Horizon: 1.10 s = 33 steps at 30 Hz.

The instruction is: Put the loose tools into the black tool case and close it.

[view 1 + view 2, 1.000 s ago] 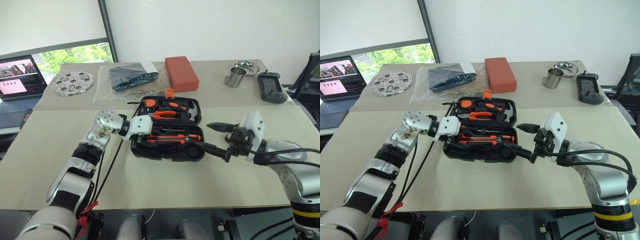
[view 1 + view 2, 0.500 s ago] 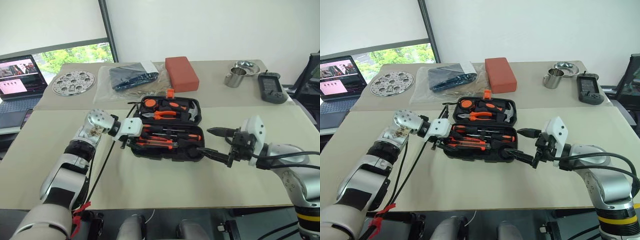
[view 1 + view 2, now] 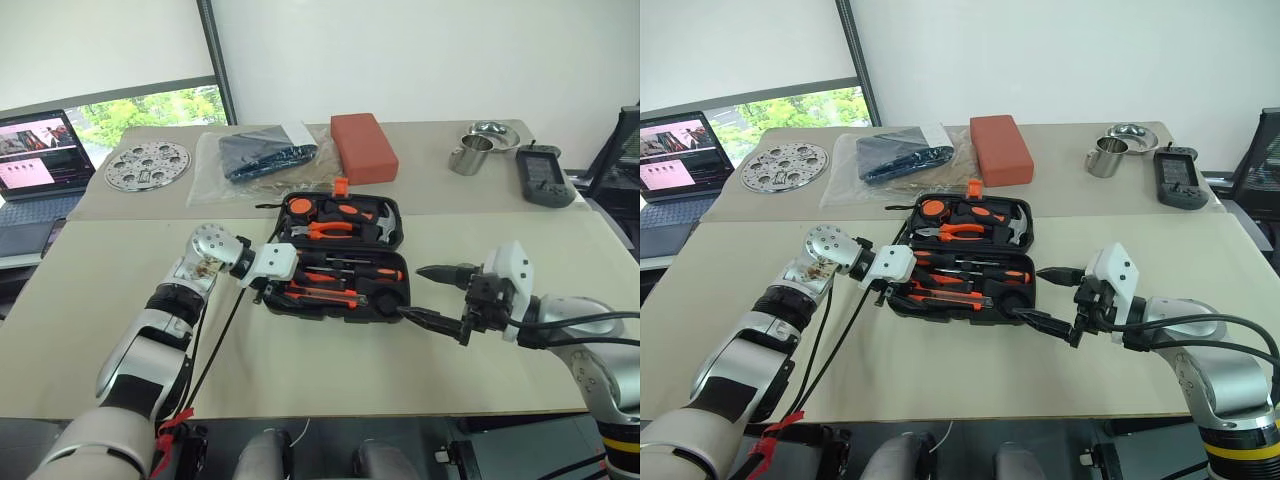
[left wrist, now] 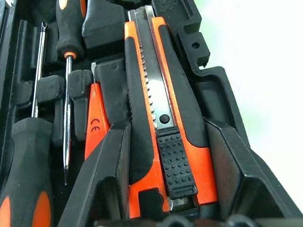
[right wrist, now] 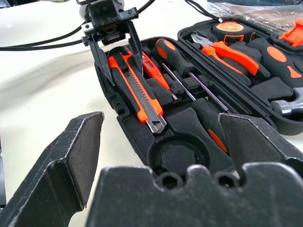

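Case open on table, mid-front, tools in slots. Knife lies in front slot at case's left end, between left gripper fingers; jaws straddle it, contact unclear. Right gripper spread wide, empty, just right of case

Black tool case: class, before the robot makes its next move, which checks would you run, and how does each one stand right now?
1. Orange-and-black utility knife lying in its moulded slot: ok.
2. Two orange-and-black-handled screwdrivers in their slots: ok.
3. Round moulded recess filled: not ok, it is empty.
4. Left tool let go of the knife: cannot tell.
5. Right tool open and holding nothing: ok.
6. Black plastic tool case closed: not ok, it lies open.
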Tool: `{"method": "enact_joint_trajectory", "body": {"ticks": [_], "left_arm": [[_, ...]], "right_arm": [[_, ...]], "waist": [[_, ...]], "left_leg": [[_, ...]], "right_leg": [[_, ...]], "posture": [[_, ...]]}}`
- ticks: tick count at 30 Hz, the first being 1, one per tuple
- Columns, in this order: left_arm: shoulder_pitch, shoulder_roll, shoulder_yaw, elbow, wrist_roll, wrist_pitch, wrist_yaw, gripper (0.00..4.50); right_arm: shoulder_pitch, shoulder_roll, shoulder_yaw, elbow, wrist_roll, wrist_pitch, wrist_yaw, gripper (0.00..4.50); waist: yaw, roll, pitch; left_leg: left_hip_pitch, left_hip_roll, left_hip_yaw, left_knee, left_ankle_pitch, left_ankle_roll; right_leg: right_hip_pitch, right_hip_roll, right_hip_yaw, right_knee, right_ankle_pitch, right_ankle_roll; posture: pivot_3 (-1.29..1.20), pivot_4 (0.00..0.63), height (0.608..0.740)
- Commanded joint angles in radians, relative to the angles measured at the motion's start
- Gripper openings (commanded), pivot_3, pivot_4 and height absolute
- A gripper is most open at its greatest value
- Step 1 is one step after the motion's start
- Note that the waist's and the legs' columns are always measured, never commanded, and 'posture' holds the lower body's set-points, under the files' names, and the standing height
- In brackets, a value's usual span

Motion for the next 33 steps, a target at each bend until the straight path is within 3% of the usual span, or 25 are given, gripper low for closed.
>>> {"method": "enact_joint_trajectory", "body": {"ticks": [1,18,33], "left_arm": [[-0.005,0.005,-0.001,-0.021,0.015,0.012,0.008,1.79],[0.019,0.018,-0.020,-0.054,0.045,0.028,0.005,1.79],[0.010,0.002,-0.031,-0.039,0.055,0.023,0.029,1.79]], "right_arm": [[-0.001,-0.015,-0.034,-0.037,0.025,-0.006,0.008,4.50],[0.025,-0.062,-0.132,0.009,0.076,-0.052,0.140,4.50],[0.047,-0.075,-0.129,-0.008,0.077,-0.040,0.132,4.50]], "waist": [[0.000,0.000,0.000],[0.000,0.000,0.000],[0.001,0.001,-0.001]], "left_leg": [[0.000,0.000,0.000,0.000,0.000,0.000],[0.001,0.000,0.000,0.000,0.000,0.000],[0.002,0.000,-0.001,0.001,0.000,0.000]], "right_leg": [[0.000,0.000,0.000,0.000,0.000,0.000],[0.001,0.000,0.000,0.000,0.000,0.000],[0.003,0.000,0.000,0.000,0.000,0.000]], "posture": [[0.00,0.150,0.740],[0.00,0.150,0.740],[0.00,0.150,0.740]]}}
